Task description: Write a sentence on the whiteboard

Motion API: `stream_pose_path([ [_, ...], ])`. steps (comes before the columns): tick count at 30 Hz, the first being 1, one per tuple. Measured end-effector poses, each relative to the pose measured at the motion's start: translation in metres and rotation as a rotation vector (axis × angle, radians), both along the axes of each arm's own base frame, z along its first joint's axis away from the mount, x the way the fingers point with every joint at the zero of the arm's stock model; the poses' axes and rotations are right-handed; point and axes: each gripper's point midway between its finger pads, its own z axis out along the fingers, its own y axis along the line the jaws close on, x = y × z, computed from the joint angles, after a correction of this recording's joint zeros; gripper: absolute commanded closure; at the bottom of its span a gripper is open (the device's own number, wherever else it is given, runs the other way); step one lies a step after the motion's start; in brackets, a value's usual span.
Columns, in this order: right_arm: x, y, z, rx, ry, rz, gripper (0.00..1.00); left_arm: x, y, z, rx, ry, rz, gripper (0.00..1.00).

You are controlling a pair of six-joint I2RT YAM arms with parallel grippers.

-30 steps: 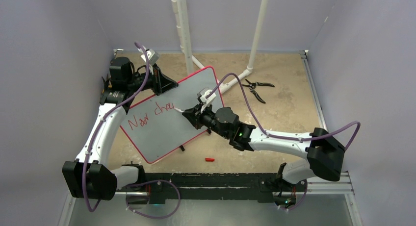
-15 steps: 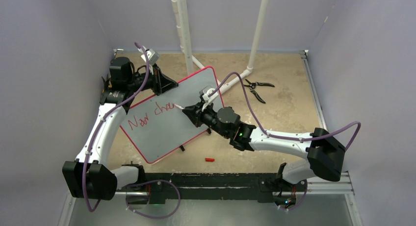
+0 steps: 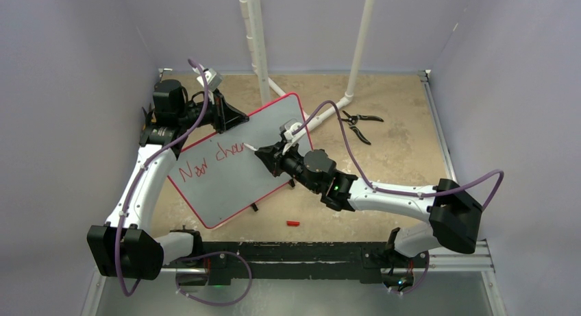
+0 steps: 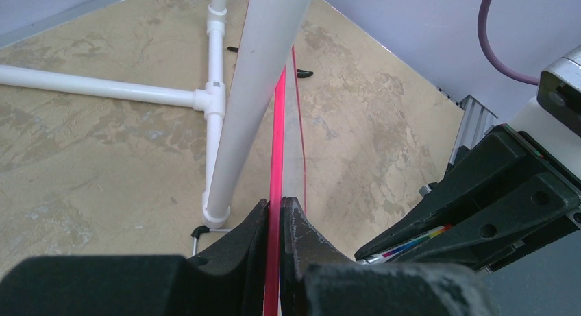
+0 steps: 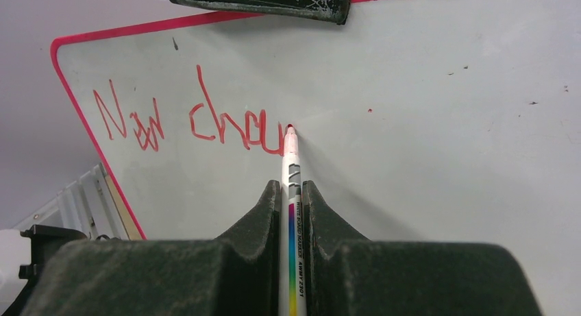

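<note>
The whiteboard (image 3: 233, 186), at nine o'clock on the counter (image 3: 390, 158) and rim-clamped by the left tool (image 4: 275, 205), bears a barely begun sentence (image 5: 192, 120): "New cha", with the right tool (image 5: 291, 187) clenching the marker (image 5: 292, 158).

Soft, even light from above fills the scene, and shadows on the table (image 3: 404, 151) are faint. The overhead view is sharp. Both wrist views have a dark, slightly blurred near foreground; the whiteboard (image 5: 425, 124) is evenly lit.

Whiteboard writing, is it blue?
No, the lettering on the whiteboard is red.
</note>
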Motion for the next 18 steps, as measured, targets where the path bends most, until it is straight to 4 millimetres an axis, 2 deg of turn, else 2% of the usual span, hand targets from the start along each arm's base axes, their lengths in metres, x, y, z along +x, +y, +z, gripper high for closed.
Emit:
stream_pose_path([
  [12, 0.0037, -0.0056, 0.0025, 0.014, 0.01, -0.037, 1.0, 0.0001, 0.0, -0.0001, -0.001, 0.001, -0.001, 1.0],
  [18, 0.0024, -0.0096, -0.0062, 0.007, 0.026, -0.044, 1.0, 0.0002, 0.0001, -0.0001, 0.0, 0.0, 0.0, 1.0],
])
